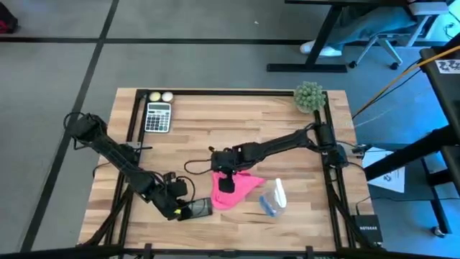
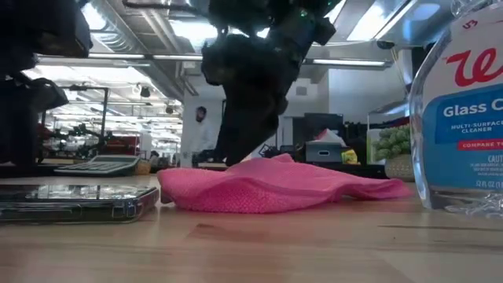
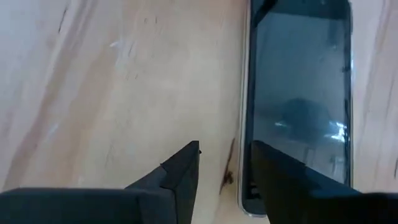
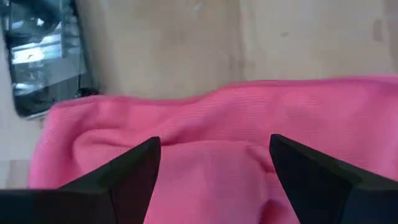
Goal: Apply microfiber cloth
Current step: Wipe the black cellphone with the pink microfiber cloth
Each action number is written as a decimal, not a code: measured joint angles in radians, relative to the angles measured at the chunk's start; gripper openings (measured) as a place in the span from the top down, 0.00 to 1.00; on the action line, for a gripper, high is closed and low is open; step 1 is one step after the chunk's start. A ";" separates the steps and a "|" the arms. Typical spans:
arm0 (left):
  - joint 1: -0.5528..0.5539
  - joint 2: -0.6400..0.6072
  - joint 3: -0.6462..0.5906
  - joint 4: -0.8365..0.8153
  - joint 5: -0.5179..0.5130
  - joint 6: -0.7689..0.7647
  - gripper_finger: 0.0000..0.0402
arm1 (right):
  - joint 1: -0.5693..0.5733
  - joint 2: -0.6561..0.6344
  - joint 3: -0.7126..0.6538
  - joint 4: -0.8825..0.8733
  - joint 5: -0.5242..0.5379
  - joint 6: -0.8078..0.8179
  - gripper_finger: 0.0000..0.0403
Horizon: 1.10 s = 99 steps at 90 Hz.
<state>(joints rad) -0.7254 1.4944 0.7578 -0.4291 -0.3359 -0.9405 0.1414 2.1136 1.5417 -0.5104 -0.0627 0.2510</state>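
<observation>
The left arm reaches from the middle of the table's left edge diagonally toward the near edge, its links bent at the elbow and lying low over the wood. The left gripper (image 1: 188, 209) sits at the near side, left of centre, pointing right; its two dark fingers (image 3: 180, 174) stand a narrow gap apart.

The right arm stretches from its base at the far right across to the table's middle, nearly straight, then bends down at the wrist. The right gripper (image 1: 226, 181) points down near the centre, with its fingers (image 4: 134, 168) spread wide, one on each side of the wrist view.
</observation>
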 joint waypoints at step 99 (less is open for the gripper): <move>-0.074 0.132 0.003 0.141 -0.046 -0.079 0.68 | 0.161 0.033 0.033 0.341 0.002 0.036 0.98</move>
<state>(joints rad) -0.7998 1.6260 0.7607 -0.2883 -0.3817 -1.0197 0.3024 2.1468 1.5745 -0.1694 -0.0610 0.2872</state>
